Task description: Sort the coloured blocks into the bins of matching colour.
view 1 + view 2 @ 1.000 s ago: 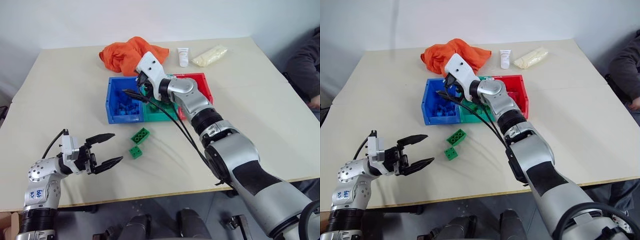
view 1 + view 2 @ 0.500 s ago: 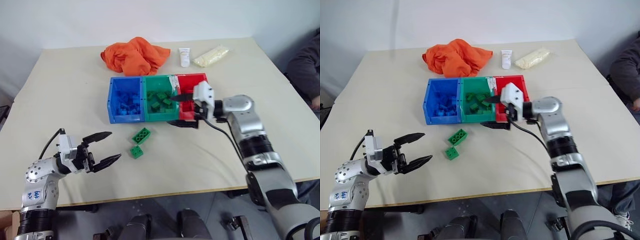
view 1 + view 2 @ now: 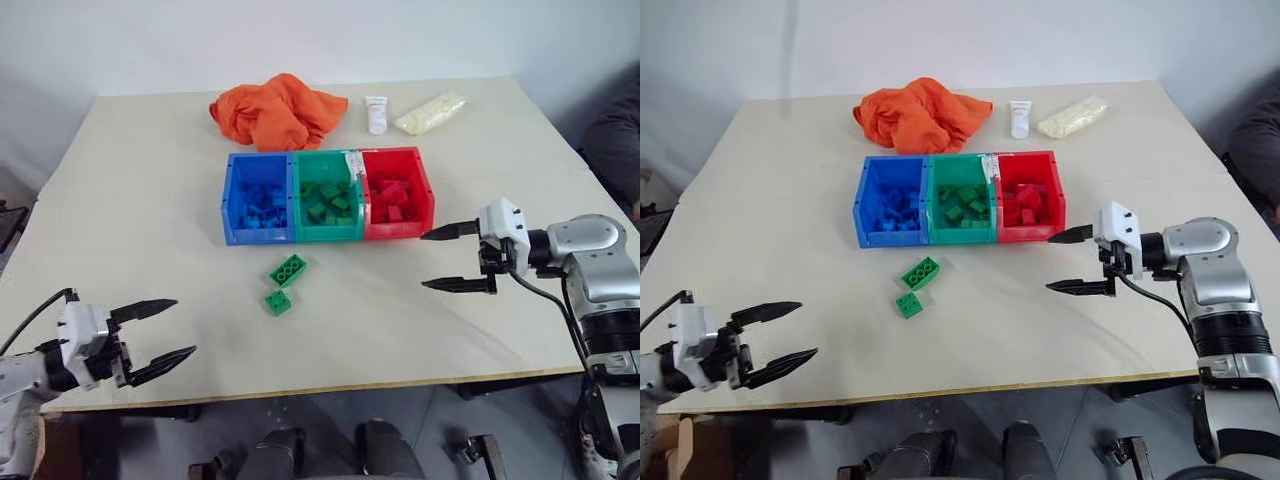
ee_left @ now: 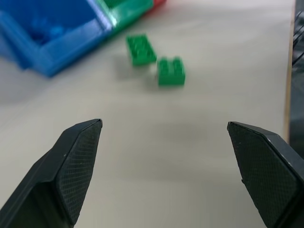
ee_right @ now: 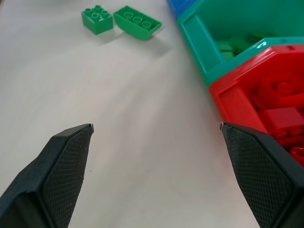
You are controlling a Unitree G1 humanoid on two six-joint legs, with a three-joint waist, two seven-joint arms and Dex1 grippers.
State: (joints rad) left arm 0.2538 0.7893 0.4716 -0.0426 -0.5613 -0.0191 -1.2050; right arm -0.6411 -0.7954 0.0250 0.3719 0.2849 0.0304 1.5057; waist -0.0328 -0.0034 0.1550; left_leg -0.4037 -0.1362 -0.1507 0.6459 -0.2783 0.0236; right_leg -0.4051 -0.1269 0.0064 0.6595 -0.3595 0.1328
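R arm off the bins, L arm pulled back.

R gripper, 1 s ago reaching over the green bin w/ its arm stretched across the table hiding much of the bins, is now out to the right, just beyond the red bin, pointing left across the table, empty, fingers still spread; all three bins + contents now visible. L gripper is drawn back toward the near-left table edge, farther from the two green blocks. Camera view also shifted slightly.
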